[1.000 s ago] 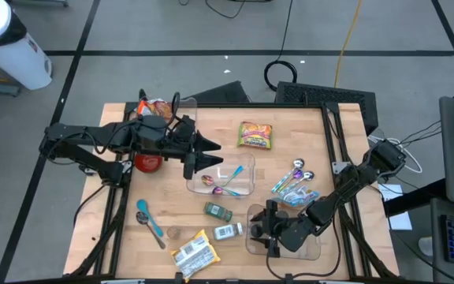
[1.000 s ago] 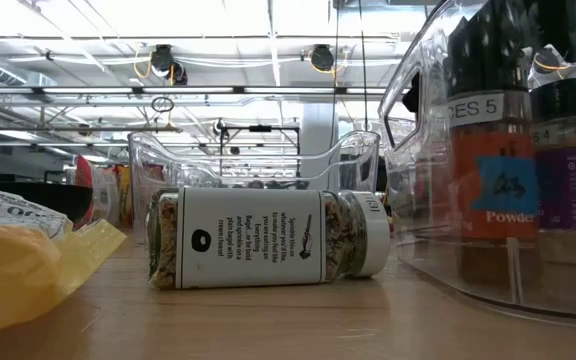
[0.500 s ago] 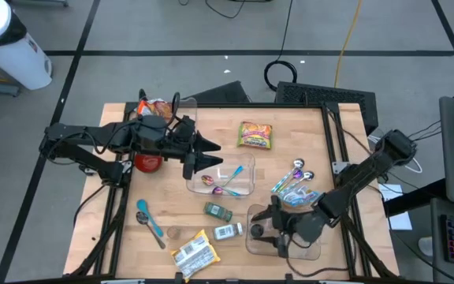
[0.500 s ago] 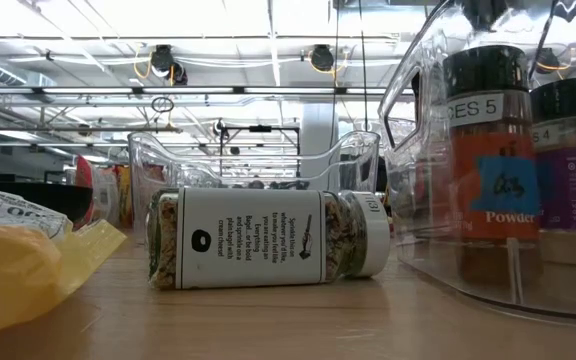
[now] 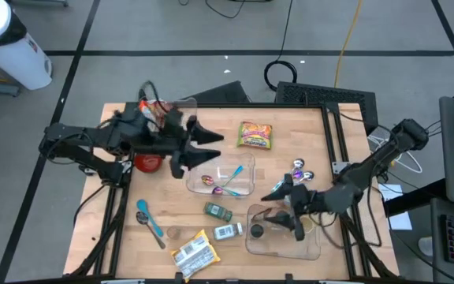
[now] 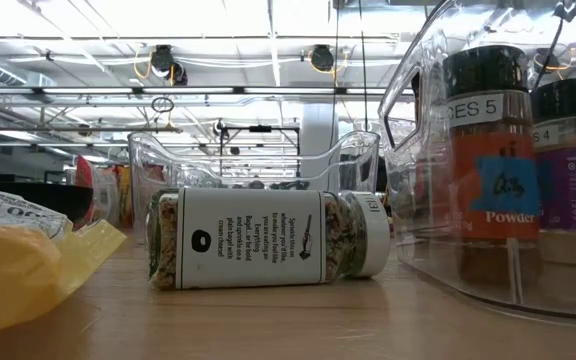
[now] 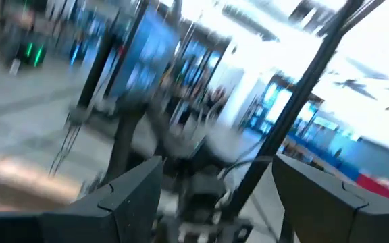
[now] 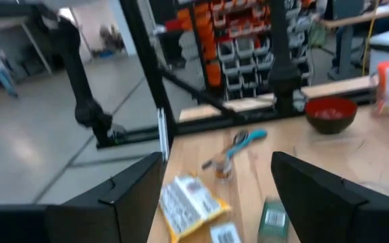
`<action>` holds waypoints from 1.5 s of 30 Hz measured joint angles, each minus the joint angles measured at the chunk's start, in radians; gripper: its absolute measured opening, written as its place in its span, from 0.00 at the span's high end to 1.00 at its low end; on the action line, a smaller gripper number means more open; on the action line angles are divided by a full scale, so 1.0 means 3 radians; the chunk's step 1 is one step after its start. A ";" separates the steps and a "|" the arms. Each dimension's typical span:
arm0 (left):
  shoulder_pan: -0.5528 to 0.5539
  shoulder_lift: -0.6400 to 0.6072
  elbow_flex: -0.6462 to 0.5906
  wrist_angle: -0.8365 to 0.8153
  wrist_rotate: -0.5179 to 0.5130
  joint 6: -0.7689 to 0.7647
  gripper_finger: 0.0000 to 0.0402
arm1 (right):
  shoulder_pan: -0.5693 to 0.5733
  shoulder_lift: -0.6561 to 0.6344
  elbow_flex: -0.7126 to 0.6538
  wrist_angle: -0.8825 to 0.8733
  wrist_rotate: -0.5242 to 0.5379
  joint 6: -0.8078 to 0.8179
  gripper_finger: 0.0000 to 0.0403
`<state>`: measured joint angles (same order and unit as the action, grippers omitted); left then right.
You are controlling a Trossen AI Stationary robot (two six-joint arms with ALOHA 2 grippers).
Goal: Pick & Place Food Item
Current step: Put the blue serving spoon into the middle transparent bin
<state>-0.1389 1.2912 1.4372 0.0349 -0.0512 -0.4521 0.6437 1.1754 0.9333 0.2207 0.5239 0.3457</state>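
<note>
A: Starting at the left of the high view, what's the left gripper (image 5: 211, 146) doing?

B: Hovering spread and empty, left of centre, above the clear tray (image 5: 247, 188).

A: And the jar (image 5: 228, 231)?

B: Lying on its side at lower centre, just left of the bin (image 5: 312, 249). It looks rigid, light and smooth, likely to roll; I'd pinch across its middle.

A: The right gripper (image 5: 285, 208)?

B: Right of centre, above the bin, fingers apart, holding nothing.

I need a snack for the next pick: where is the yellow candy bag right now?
In the high view, the yellow candy bag lies flat at the table's far middle, just beyond the clear spoon bin.
</note>
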 joint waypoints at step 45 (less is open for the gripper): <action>-0.1031 -0.0726 0.0000 -0.3668 -0.0475 -0.1391 0.30 | -0.1292 -0.0491 0.0000 0.0722 0.0261 -0.1185 0.34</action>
<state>-0.4480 1.0735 1.4372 -1.0656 -0.1936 -0.8695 0.2560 1.0283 0.9333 0.4372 0.6022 -0.0098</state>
